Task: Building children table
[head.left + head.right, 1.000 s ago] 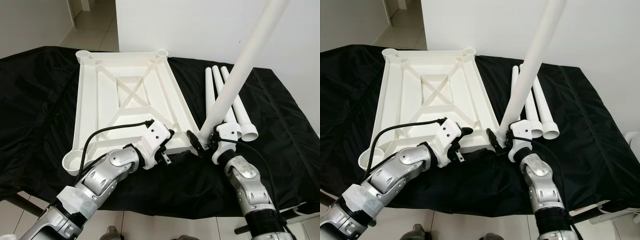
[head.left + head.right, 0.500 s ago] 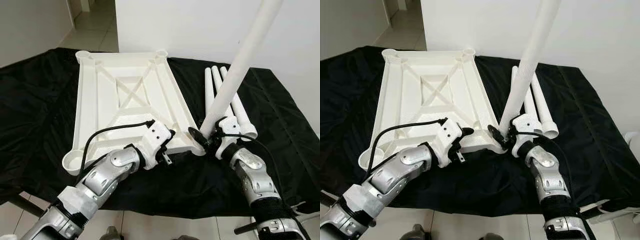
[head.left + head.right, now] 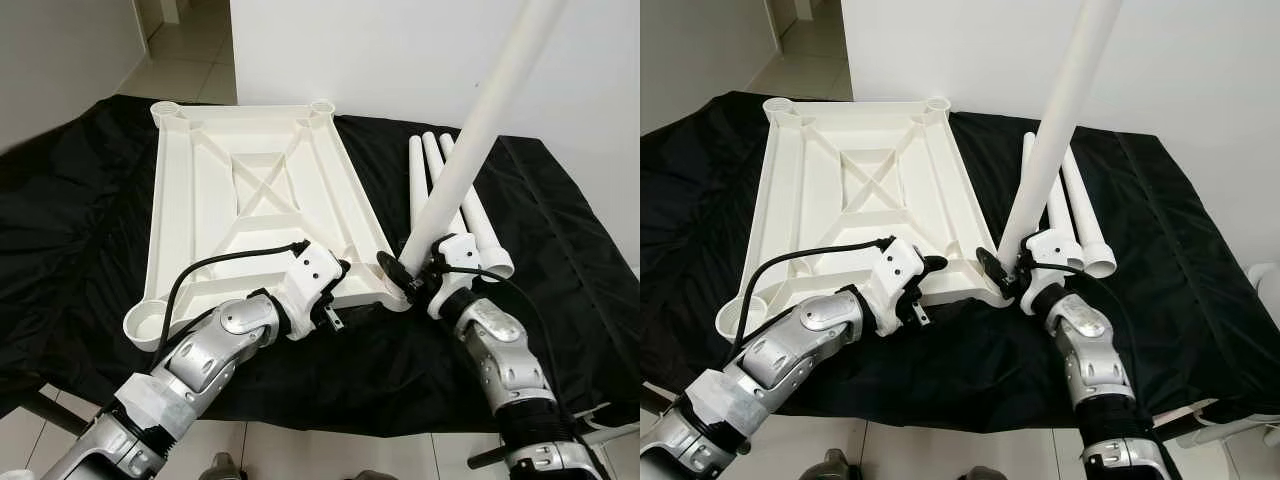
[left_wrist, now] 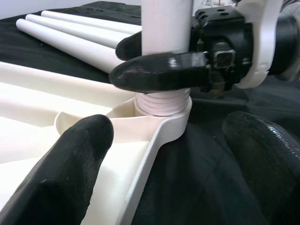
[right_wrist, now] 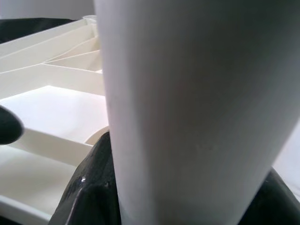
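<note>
- The white tabletop lies upside down, ribs up, on the black-draped surface, with a round leg socket at each corner.
- The far-left socket, the far-right socket and the near-left socket are open cups with nothing in them.
- The left claw sits at the tabletop's near edge, just left of the near-right corner. In the left wrist view its two fingers stand apart, one over the tabletop's rim and one over the black cloth, closed on nothing. It looks set to steady the top rather than to lift it.
- The right claw is clamped on the lower end of the held leg, a long white tube that rises steeply and leans away to the right.
- The left wrist view shows the tube's threaded end sitting in the near-right corner socket, with several thread rings above the rim, so it seems only partly seated.
- Three spare legs lie side by side on the cloth to the right of the tabletop.
- As I judge it, the build is at its first leg: this one is to be driven home, three more are to be fitted, and the table is then to be turned upright.
</note>
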You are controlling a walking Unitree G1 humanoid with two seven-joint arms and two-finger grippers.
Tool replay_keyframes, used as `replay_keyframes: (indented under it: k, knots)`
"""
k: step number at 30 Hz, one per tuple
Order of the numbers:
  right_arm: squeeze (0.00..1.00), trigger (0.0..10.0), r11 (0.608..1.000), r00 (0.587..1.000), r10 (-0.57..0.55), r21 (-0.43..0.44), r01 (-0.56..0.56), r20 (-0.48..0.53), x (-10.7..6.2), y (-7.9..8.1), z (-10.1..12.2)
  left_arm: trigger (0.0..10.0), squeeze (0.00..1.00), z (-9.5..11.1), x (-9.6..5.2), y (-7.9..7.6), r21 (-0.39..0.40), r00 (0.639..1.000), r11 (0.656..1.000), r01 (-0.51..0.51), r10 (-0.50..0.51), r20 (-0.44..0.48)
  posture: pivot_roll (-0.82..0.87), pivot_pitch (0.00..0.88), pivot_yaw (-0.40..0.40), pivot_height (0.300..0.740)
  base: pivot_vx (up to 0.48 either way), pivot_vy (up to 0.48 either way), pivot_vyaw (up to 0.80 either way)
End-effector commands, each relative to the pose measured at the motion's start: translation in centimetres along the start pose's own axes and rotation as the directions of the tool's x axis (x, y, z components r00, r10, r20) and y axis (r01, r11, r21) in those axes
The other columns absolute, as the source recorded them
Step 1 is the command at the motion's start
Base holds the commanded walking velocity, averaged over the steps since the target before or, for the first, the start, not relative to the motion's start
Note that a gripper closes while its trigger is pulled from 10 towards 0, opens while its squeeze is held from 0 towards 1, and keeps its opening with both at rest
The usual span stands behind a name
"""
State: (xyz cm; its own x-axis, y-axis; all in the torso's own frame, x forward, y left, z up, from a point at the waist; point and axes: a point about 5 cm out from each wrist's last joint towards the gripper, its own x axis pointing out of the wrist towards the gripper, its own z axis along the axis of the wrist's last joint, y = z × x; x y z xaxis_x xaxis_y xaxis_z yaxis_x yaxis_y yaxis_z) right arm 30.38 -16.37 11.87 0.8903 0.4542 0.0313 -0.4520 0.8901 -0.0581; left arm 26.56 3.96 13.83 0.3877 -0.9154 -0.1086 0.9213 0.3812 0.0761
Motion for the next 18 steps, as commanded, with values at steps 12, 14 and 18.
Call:
replay_keyframes:
  k: [12, 14, 18]
  knots:
    - [0.0, 10.0, 0.86, 0.86, -0.491, 0.079, 0.504, -0.142, -0.1, 1.7, -2.2, 10.0, 0.0, 0.1, 0.0, -1.0, 0.0, 0.989, 0.989, 0.149, -0.149, 0.005, 0.01, 0.0, -0.056, 0.74, 0.0, 0.0, 0.0]
    - [0.0, 10.0, 0.86, 0.86, -0.491, 0.079, 0.504, -0.142, -0.1, 1.7, -2.2, 10.0, 0.0, 0.1, 0.0, -1.0, 0.0, 0.989, 0.989, 0.149, -0.149, 0.005, 0.01, 0.0, -0.056, 0.74, 0.0, 0.0, 0.0]
    - [0.0, 10.0, 0.825, 0.836, -0.529, 0.146, 0.547, -0.141, 0.7, 3.3, -1.7, 10.0, 0.0, 0.1, 0.0, -0.8, -0.003, 0.99, 0.99, 0.14, -0.14, 0.004, 0.0, 0.0, -0.052, 0.74, 0.0, 0.0, 0.0]
